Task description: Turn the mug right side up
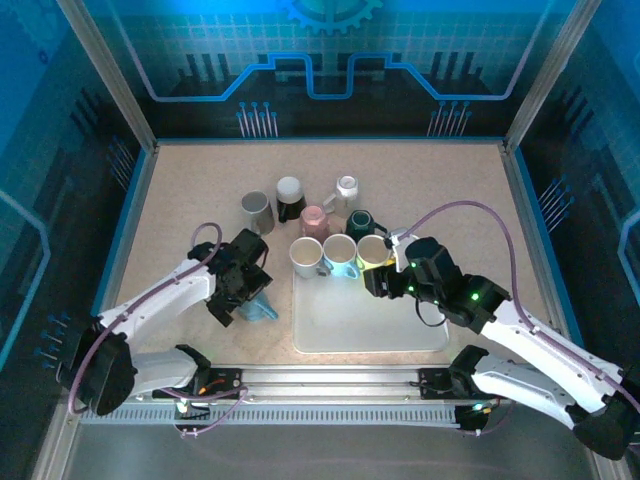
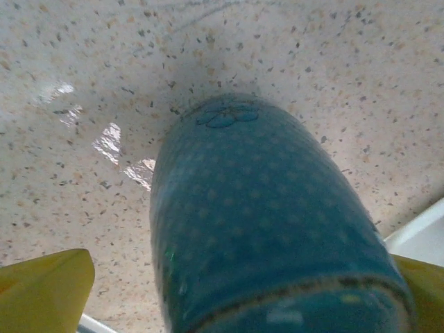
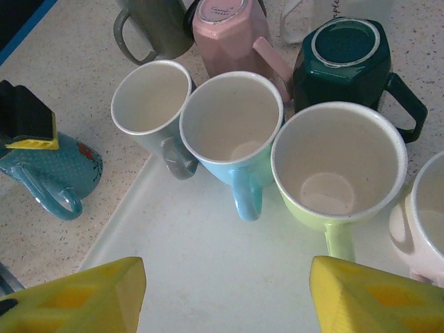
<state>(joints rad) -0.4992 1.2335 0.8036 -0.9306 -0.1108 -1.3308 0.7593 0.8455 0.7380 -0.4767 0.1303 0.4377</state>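
Left pincer [image 2: 243, 277]: spread wide, straddling the teal mug [image 2: 263, 222]; the finger at lower left [image 2: 41, 295] stands clear of the mug, the one at lower right [image 2: 420, 277] sits just beside it.
Left pincer, top view [image 1: 250, 298]: low over the mug, left of centre in the frame.
Teal mug: lying on its side on the bare worktop [image 1: 180, 200], just left of the tray [image 1: 370, 335]. In the right wrist view it is at the left edge, handle toward the bottom of the frame.
Right pincer [image 3: 227, 270]: spread, nothing between its yellow fingers [image 3: 83, 298], hanging over the tray near its upper right.
Tray row: white mug [image 3: 149, 97], blue mug [image 3: 232, 118] and lime mug [image 3: 336, 163], mouths up, side by side along the tray's upper edge.
Pale mug [image 3: 423, 222]: right edge of the right wrist view, just beside the lime mug.
Behind the row: pink mug [image 3: 225, 28] and green mug [image 3: 343, 52], both base up on the worktop; grey mug [image 3: 156, 24] to their left, which way up I cannot tell.
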